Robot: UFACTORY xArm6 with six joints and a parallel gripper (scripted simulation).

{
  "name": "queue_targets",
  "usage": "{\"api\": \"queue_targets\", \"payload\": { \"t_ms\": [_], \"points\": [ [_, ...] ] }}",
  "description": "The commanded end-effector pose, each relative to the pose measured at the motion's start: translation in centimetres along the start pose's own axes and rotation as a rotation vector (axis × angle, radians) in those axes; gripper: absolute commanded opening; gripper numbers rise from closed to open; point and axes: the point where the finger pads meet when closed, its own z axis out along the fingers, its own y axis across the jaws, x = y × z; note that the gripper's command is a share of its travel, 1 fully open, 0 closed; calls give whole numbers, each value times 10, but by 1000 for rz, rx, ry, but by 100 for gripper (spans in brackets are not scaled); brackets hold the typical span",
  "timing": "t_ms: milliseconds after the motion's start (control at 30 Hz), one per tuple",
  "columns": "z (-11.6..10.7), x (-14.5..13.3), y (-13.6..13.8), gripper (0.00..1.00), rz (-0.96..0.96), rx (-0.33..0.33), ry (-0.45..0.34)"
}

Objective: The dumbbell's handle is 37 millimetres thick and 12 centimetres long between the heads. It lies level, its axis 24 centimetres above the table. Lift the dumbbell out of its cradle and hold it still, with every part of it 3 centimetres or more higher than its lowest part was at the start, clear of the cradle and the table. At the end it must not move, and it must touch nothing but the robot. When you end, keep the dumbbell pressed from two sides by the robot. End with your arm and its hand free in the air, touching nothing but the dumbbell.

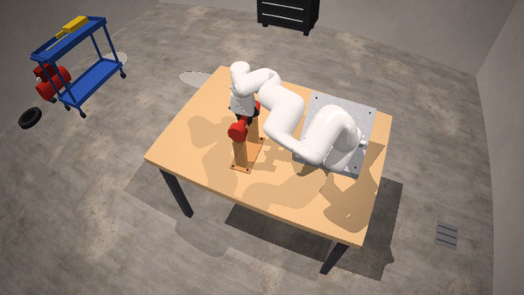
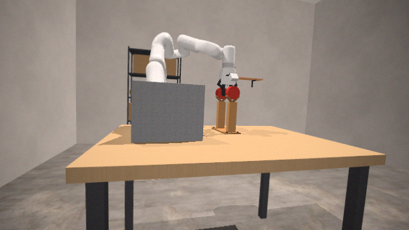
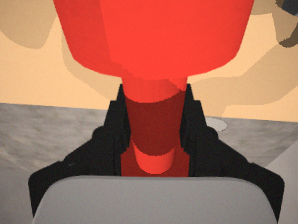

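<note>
The red dumbbell (image 1: 241, 124) lies level in the forks of its tall wooden cradle (image 1: 246, 151) on the table. It also shows in the exterior view (image 2: 227, 92), resting on the cradle's two posts (image 2: 226, 115). My gripper (image 1: 246, 115) comes down from above and is shut on the dumbbell's handle. In the wrist view the two black fingers press the red handle (image 3: 157, 125) from left and right, midway between them (image 3: 157, 137), and one big red head (image 3: 153, 12) fills the top of the view. The far head is partly hidden by the wrist in the top view.
The arm's grey base plate (image 1: 340, 131) sits at the table's right; in the exterior view a grey box (image 2: 167, 112) stands left of the cradle. A blue cart (image 1: 75, 61) and a black cabinet (image 1: 288, 14) stand on the floor, far off.
</note>
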Motion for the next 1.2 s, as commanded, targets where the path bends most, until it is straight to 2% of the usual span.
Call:
{"api": "queue_targets", "payload": {
  "t_ms": [0, 767, 1167],
  "points": [
    [-1, 0, 0, 0, 0, 1, 1],
    [-1, 0, 0, 0, 0, 1, 1],
    [-9, 0, 0, 0, 0, 1, 1]
  ]
}}
